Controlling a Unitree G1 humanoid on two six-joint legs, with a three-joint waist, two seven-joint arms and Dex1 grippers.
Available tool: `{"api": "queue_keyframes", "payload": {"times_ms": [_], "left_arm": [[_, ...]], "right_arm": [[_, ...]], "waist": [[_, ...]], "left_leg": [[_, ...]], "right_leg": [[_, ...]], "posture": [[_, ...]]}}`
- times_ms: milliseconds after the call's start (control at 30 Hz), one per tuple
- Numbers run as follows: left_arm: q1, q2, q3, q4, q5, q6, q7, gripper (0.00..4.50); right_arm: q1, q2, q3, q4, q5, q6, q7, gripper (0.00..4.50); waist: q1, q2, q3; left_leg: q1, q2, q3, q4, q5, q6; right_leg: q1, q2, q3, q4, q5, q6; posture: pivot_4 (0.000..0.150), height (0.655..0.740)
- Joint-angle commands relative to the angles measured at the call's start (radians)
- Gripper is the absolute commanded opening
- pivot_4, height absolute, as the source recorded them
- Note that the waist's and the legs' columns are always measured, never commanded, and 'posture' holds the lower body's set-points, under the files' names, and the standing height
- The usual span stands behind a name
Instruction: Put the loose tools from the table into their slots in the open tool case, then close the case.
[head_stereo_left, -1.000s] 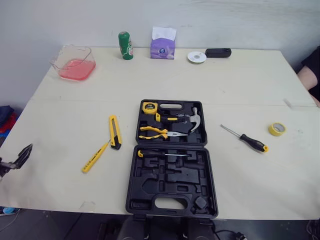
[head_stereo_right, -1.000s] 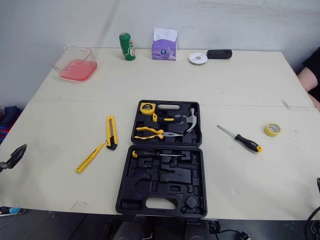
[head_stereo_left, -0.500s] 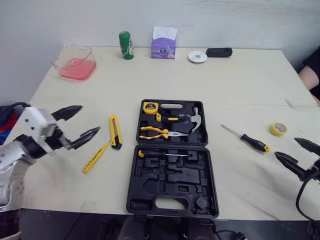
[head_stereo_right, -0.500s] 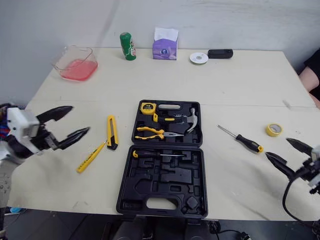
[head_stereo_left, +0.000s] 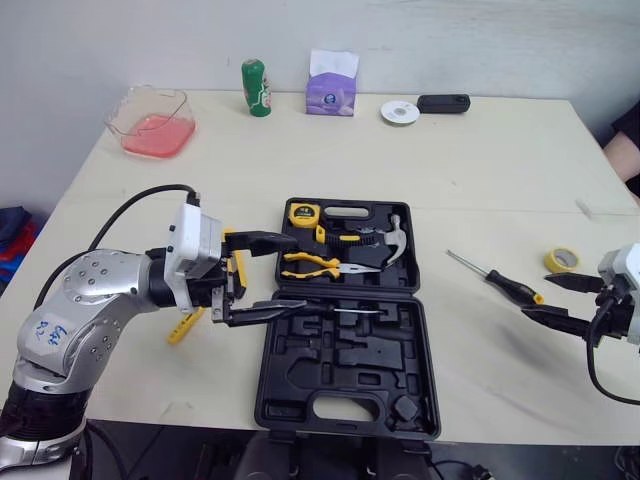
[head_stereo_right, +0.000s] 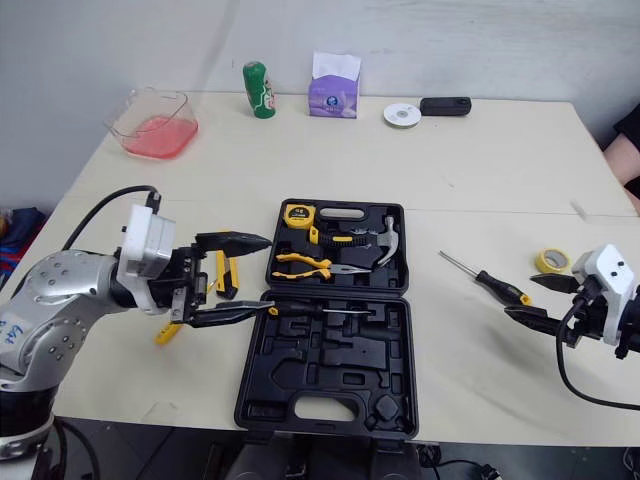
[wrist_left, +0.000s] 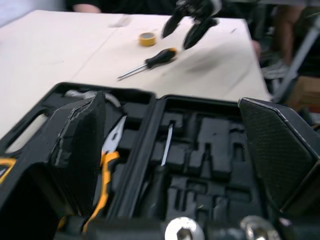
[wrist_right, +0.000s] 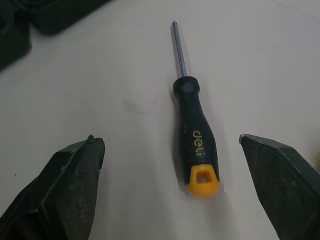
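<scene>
The open black tool case (head_stereo_left: 345, 345) lies mid-table with a tape measure (head_stereo_left: 299, 212), pliers (head_stereo_left: 315, 264), a hammer (head_stereo_left: 388, 236) and a thin screwdriver (head_stereo_left: 325, 309) in its slots. My left gripper (head_stereo_left: 298, 272) is open, its tips over the case's left edge. It partly hides a yellow utility knife (head_stereo_right: 222, 272). A thin yellow tool (head_stereo_left: 183, 326) lies below my left wrist. A black-and-yellow screwdriver (wrist_right: 196, 134) lies on the table to the right of the case. My right gripper (head_stereo_left: 538, 298) is open just behind its handle end, not touching it.
A yellow tape roll (head_stereo_left: 561, 261) lies right of the loose screwdriver. Along the far edge stand a clear container with pink contents (head_stereo_left: 150, 122), a green can (head_stereo_left: 254, 88), a purple tissue pack (head_stereo_left: 331, 88), a white disc (head_stereo_left: 399, 112) and a black device (head_stereo_left: 443, 102). A person's arm (head_stereo_left: 625, 150) shows at the right edge.
My left arm has swung in from the left side to the case's left edge. My right gripper has moved inward, close to the loose screwdriver's handle.
</scene>
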Motion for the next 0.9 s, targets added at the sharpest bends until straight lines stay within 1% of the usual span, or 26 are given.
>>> {"api": "queue_keyframes", "payload": {"times_ms": [33,133,233,333,467,567,600,633,733,767,800,833,900], "left_arm": [[-0.028,-0.011,-0.014,-0.043,-0.055,0.032,-0.026,4.45],[-0.022,-0.017,-0.031,-0.069,-0.067,0.048,-0.039,4.45],[-0.018,-0.019,-0.028,-0.073,-0.062,0.049,-0.036,4.45],[-0.015,-0.022,-0.023,-0.077,-0.061,0.045,-0.033,4.45],[-0.01,-0.021,-0.016,-0.084,-0.065,0.047,-0.03,4.45],[-0.006,-0.02,-0.015,-0.088,-0.061,0.047,-0.024,4.45],[-0.004,-0.018,-0.015,-0.089,-0.06,0.047,-0.025,4.5],[-0.002,-0.017,-0.014,-0.09,-0.06,0.046,-0.026,4.5],[0.006,-0.012,-0.016,-0.086,-0.048,0.039,-0.038,4.5],[0.007,-0.011,-0.017,-0.086,-0.046,0.037,-0.041,4.5],[0.007,-0.012,-0.018,-0.086,-0.044,0.036,-0.041,4.5],[0.007,-0.013,-0.019,-0.086,-0.043,0.035,-0.041,4.5],[0.012,-0.013,-0.019,-0.086,-0.037,0.028,-0.048,4.5]], "right_arm": [[-0.11,-0.008,0.052,0.119,-0.066,-0.055,0.025,4.5],[-0.222,0.016,0.113,0.238,-0.118,-0.1,0.046,4.5],[-0.278,0.032,0.142,0.299,-0.138,-0.115,0.071,4.5],[-0.312,0.039,0.166,0.342,-0.155,-0.099,0.092,4.5],[-0.335,0.043,0.181,0.381,-0.186,-0.149,0.107,4.5],[-0.352,0.072,0.175,0.4,-0.17,-0.163,0.125,4.5],[-0.357,0.084,0.16,0.405,-0.155,-0.161,0.127,3.96],[-0.361,0.091,0.15,0.41,-0.145,-0.161,0.128,3.63],[-0.353,0.107,0.148,0.425,-0.161,-0.205,0.117,2.06],[-0.347,0.109,0.151,0.427,-0.168,-0.216,0.117,1.62],[-0.343,0.11,0.153,0.432,-0.174,-0.225,0.118,1.07],[-0.341,0.111,0.154,0.435,-0.176,-0.231,0.118,0.96],[-0.342,0.113,0.148,0.44,-0.175,-0.248,0.115,0.96]], "waist": [[-0.002,0.0,0.0],[-0.01,-0.001,0.001],[-0.013,-0.001,0.001],[-0.013,-0.001,0.001],[-0.014,-0.001,0.001],[-0.016,-0.001,0.001],[-0.016,-0.001,0.001],[-0.016,-0.001,0.001],[-0.016,0.0,0.001],[-0.016,0.0,0.001],[-0.016,0.0,0.001],[-0.016,0.0,0.001],[-0.016,0.0,0.001]], "left_leg": [[0.0,0.0,0.0,0.0,0.0,0.0],[0.0,0.001,0.002,0.001,0.0,0.0],[0.0,0.003,0.002,0.001,0.0,-0.001],[0.0,0.004,0.002,0.001,0.0,-0.001],[0.0,0.004,0.002,0.001,0.0,-0.001],[0.0,0.006,0.003,0.001,0.0,-0.001],[0.0,0.006,0.003,0.002,-0.001,-0.002],[0.0,0.007,0.003,0.002,-0.001,-0.002],[0.0,0.008,0.004,0.002,-0.001,-0.002],[0.0,0.008,0.004,0.002,-0.001,-0.002],[0.0,0.008,0.004,0.002,-0.001,-0.002],[0.0,0.008,0.004,0.003,-0.001,-0.002],[0.0,0.008,0.004,0.003,-0.001,-0.002]], "right_leg": [[0.0,0.0,0.0,0.0,0.0,0.0],[-0.001,0.001,0.002,-0.002,0.0,0.0],[0.0,0.003,0.002,-0.002,0.0,0.0],[0.0,0.004,0.002,-0.002,0.0,-0.001],[0.0,0.004,0.002,-0.002,0.0,-0.001],[0.0,0.005,0.003,-0.002,0.001,-0.001],[0.0,0.006,0.003,-0.002,0.001,-0.001],[0.0,0.007,0.003,-0.002,0.001,-0.002],[-0.001,0.008,0.003,-0.002,0.001,-0.002],[-0.001,0.008,0.004,-0.002,0.001,-0.002],[-0.001,0.008,0.004,-0.002,0.001,-0.002],[-0.001,0.008,0.004,-0.002,0.001,-0.003],[-0.001,0.008,0.004,-0.002,0.002,-0.003]], "posture": [[0.15,0.74],[0.15,0.74],[0.15,0.74],[0.15,0.74],[0.15,0.74],[0.15,0.74],[0.15,0.74],[0.15,0.74],[0.15,0.74],[0.15,0.74],[0.15,0.74],[0.15,0.74],[0.15,0.74]]}}
